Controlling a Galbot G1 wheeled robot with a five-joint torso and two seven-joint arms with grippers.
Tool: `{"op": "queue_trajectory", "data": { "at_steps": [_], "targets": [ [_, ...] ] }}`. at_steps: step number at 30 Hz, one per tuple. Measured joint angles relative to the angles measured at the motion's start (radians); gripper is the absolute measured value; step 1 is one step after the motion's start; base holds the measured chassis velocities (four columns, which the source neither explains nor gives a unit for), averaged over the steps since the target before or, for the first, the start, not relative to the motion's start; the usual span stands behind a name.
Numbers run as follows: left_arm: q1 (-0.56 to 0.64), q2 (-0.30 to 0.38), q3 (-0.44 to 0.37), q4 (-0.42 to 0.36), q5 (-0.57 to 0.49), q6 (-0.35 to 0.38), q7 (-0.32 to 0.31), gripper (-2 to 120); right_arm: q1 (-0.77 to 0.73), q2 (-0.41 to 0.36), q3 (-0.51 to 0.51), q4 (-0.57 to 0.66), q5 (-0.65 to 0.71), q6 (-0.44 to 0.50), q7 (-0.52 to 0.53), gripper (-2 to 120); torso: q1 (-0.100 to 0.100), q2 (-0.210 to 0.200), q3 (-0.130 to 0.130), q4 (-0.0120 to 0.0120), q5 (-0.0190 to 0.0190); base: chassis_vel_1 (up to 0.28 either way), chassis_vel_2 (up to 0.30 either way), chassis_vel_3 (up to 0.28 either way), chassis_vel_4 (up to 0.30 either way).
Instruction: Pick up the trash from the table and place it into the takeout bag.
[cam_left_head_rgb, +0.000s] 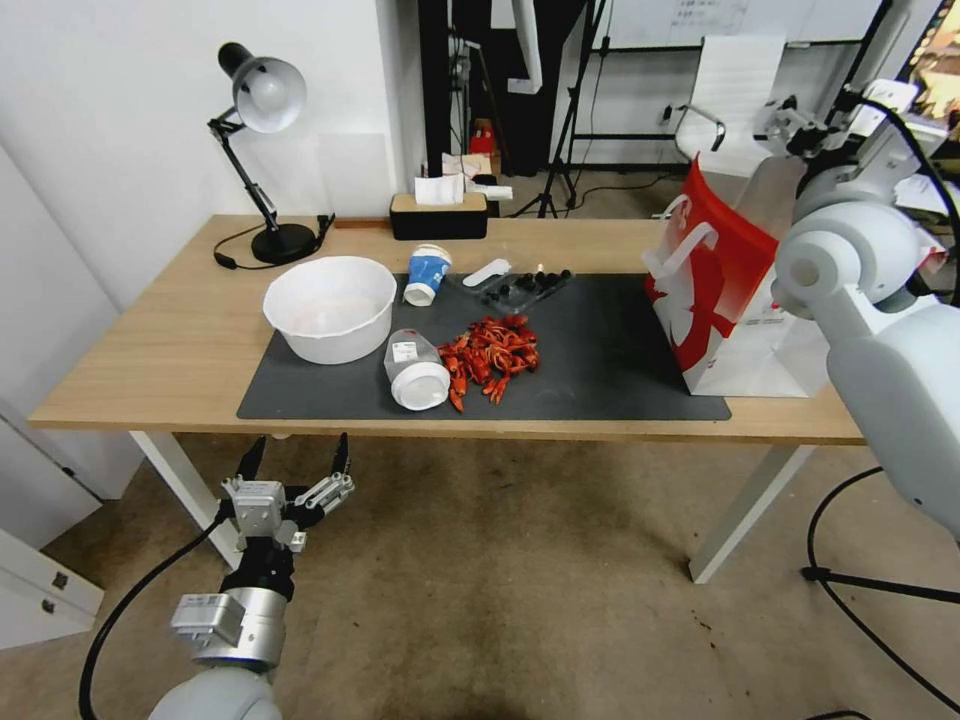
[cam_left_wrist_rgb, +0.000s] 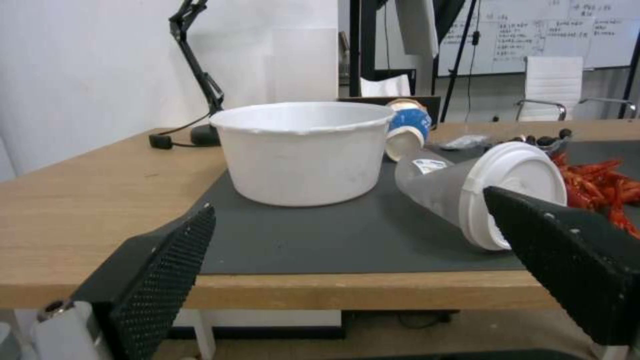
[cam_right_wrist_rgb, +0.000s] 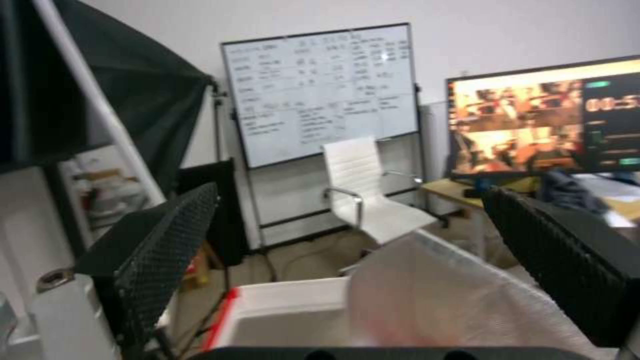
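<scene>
While the left gripper (cam_left_head_rgb: 296, 452) hangs wide open and empty just in front of the long light-wood table's near edge, the right gripper (cam_right_wrist_rgb: 347, 260), also spread and empty, hovers over the white-and-red paper takeout bag (cam_left_head_rgb: 725, 300), probably keeping its mouth accessible.

Hidden and cut-off parts around the light-wood desk

The bulky white-grey right arm (cam_left_head_rgb: 880, 330) is covering the right side of the white-and-red paper takeout bag (cam_left_head_rgb: 715, 290), and the frame edge is cutting the arm off. In the left wrist view, a black ridged finger (cam_left_wrist_rgb: 573, 260) is overlapping the white lid of the tipped clear plastic cup (cam_left_wrist_rgb: 467, 187). Small dark items in the clear tray (cam_left_head_rgb: 525, 287) are proving too small to identify.
</scene>
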Motion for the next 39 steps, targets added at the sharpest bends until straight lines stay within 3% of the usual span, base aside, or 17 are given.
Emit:
{"op": "queue_trajectory", "data": {
  "at_steps": [5, 7, 11, 13, 21, 29, 31, 32, 39],
  "targets": [
    [-0.001, 0.000, -0.001, 0.000, -0.001, 0.000, 0.000, 100, -0.047, -0.013, 0.019, 0.066, 0.034, 0.041, -0.056, 100, 0.000, 0.000, 0.000, 0.0000, -0.0001, 0.000, 0.000, 0.000, 0.000],
    [-0.001, 0.000, -0.001, -0.002, -0.001, -0.001, 0.000, 100, -0.108, -0.034, 0.043, 0.139, 0.049, 0.087, -0.140, 100, 0.000, 0.000, 0.000, -0.0001, -0.0001, 0.000, 0.000, 0.000, 0.000],
    [-0.002, -0.001, 0.000, -0.002, -0.001, -0.001, 0.000, 100, -0.158, -0.046, 0.063, 0.188, 0.050, 0.117, -0.199, 100, 0.000, 0.000, 0.000, -0.0001, -0.0001, 0.000, 0.000, 0.000, 0.000],
    [-0.001, -0.004, 0.002, -0.006, -0.001, -0.001, 0.000, 100, -0.292, -0.066, 0.108, 0.284, 0.050, 0.173, -0.306, 100, 0.000, 0.000, 0.000, -0.0001, 0.0000, 0.000, 0.000, 0.000, 0.000],
    [0.004, -0.005, -0.002, -0.014, -0.001, -0.001, 0.000, 100, -0.521, -0.064, 0.168, 0.395, -0.004, 0.269, -0.438, 100, 0.000, 0.000, 0.000, -0.0003, -0.0001, 0.000, 0.000, 0.000, 0.000],
    [0.017, -0.011, -0.013, -0.020, 0.000, -0.011, 0.001, 100, -0.862, 0.049, 0.204, 0.471, -0.219, 0.377, -0.523, 100, 0.000, 0.000, 0.000, -0.0001, -0.0001, 0.000, 0.000, 0.000, 0.000],
    [0.017, -0.011, -0.014, -0.020, 0.000, -0.011, 0.000, 100, -0.879, 0.057, 0.205, 0.471, -0.230, 0.385, -0.530, 100, 0.000, 0.000, 0.000, -0.0002, -0.0001, 0.000, 0.000, 0.000, 0.000],
    [0.020, -0.009, -0.016, -0.021, 0.000, -0.014, 0.001, 100, -0.963, 0.095, 0.207, 0.469, -0.286, 0.415, -0.557, 100, 0.000, 0.000, 0.000, 0.0000, -0.0003, 0.000, 0.000, 0.000, 0.000],
    [0.020, -0.007, -0.013, -0.021, 0.000, -0.015, 0.001, 100, -1.120, 0.167, 0.200, 0.434, -0.407, 0.470, -0.581, 100, 0.000, 0.000, 0.000, 0.0000, -0.0002, 0.000, 0.000, 0.000, 0.000]
  ]
}}
